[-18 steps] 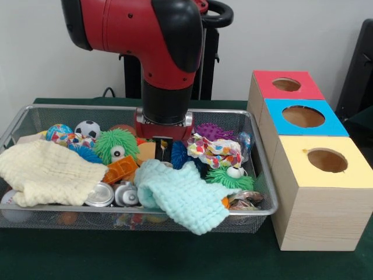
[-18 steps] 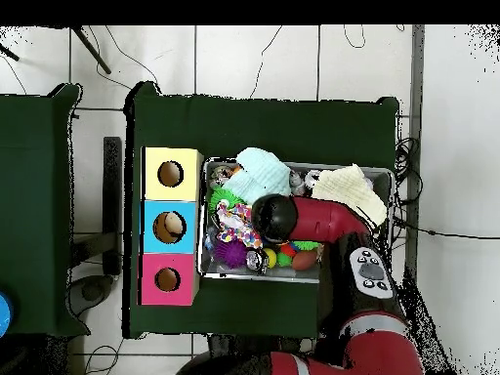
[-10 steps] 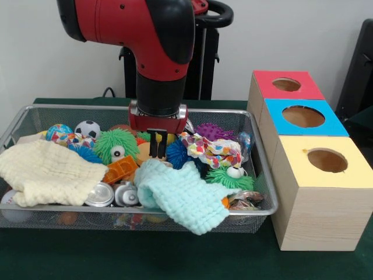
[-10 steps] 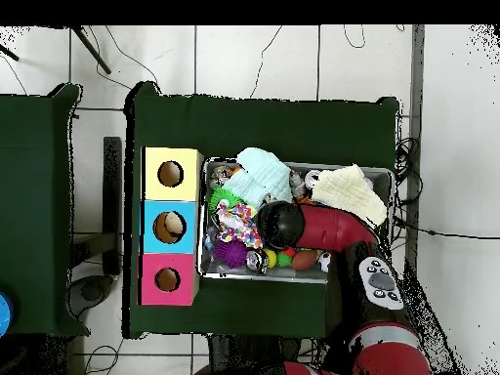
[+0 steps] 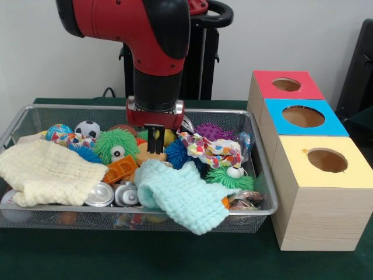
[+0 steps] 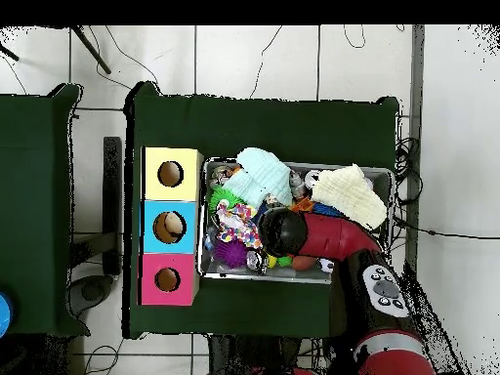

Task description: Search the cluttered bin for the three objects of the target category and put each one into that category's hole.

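The wire mesh bin [image 5: 263,169] is full of toys and cloths; it also shows in the overhead view [image 6: 293,278]. Two silvery cans lie side by side at the bin's front, one [image 5: 100,194] against the cream cloth and one [image 5: 125,194] against the mint cloth. A crumpled silvery thing [image 5: 245,200] lies at the front right corner; I cannot tell if it is a can. My gripper [image 5: 154,140] hangs over the bin's middle back, above a tan rounded block, shut and empty. In the overhead view the arm [image 6: 281,231] hides it.
A cream cloth [image 5: 46,172] and a mint cloth [image 5: 183,195] cover part of the pile. Green fuzzy toys [image 5: 116,146], balls and a purple spiky toy [image 5: 213,131] lie around. Red [image 5: 285,84], blue [image 5: 303,116] and yellow [image 5: 326,160] boxes with holes stand to the right.
The arm has moved a little to the left in the front view and the gripper has risen slightly. The things in the bin have not moved.
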Available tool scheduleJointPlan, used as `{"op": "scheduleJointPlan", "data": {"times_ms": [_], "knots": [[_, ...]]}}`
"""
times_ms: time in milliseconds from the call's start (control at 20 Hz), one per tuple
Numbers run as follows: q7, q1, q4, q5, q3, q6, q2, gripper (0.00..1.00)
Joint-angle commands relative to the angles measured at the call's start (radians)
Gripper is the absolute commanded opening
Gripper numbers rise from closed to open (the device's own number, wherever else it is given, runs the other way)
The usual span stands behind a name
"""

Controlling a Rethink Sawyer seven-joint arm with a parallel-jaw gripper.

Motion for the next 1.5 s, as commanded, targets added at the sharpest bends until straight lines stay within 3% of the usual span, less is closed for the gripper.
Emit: {"op": "scheduleJointPlan", "data": {"times_ms": [50, 450, 1100, 1500], "knots": [[0.106, -0.016, 0.070, -0.010, 0.066, -0.082, -0.008, 0.00], [0.109, -0.001, 0.070, -0.018, 0.050, -0.084, 0.000, 0.00], [0.087, -0.047, 0.115, -0.066, 0.054, -0.224, 0.048, 0.00], [0.091, -0.016, 0.068, -0.039, 0.045, -0.174, 0.055, 0.00]]}}
